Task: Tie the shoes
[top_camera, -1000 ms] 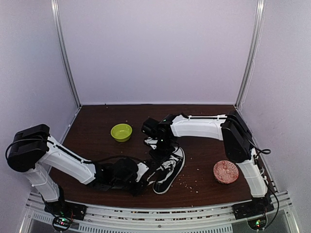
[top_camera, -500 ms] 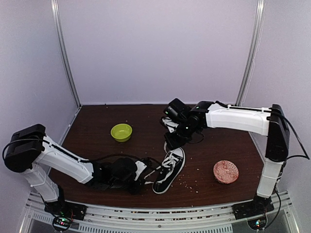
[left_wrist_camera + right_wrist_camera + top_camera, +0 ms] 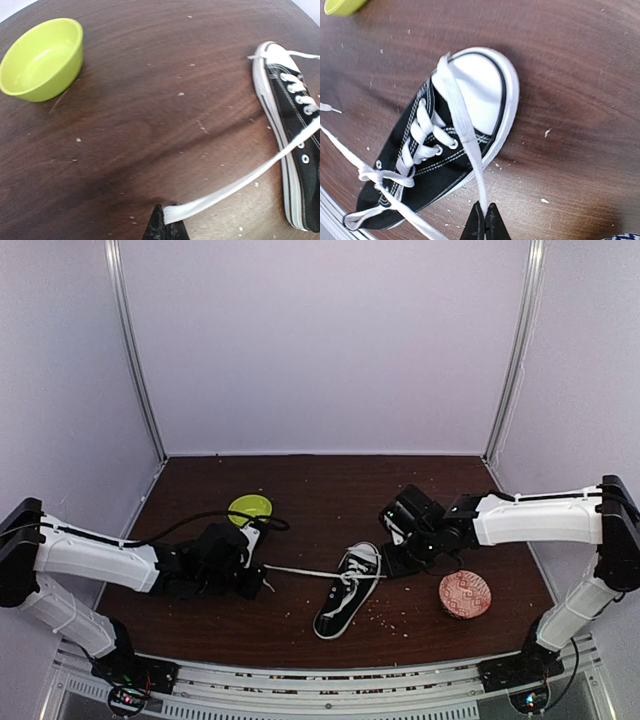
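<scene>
Top view: the sneaker is lying on its sole just below the centre of the frame. Its toe is pointing up and right and its heel toward the bottom edge.

- The left gripper is sitting left of centre, jaws pinched narrow on the left lace. That lace is running taut and almost level across the table to the upper eyelets.
- The right gripper is sitting just right of the toe, jaws likewise pinched narrow on the right lace. This lace is draping over the white toe cap and down off the sole.
- In the right wrist view the two laces are crossing near the top eyelets. I cannot tell whether that crossing is cinched yet.
- The green bowl is standing up and left of the shoe, just beyond the left gripper. The patterned dish is standing at lower right, near the right arm. Crumbs are scattering the wood around the sole.

Risks, as judged from here:
- Nothing is pinning the shoe. Uneven pull from the two sides could be dragging or spinning it, toe first.
- Each pinch is on a thin flat strip, so a hard tug may be slipping the lace out of the jaws and loosening the crossing.
- The lace riding over the toe cap could be snagging on the rubber rim.
- A wider sweep by the left arm may be knocking the bowl; the right arm may be doing the same to the dish.
</scene>
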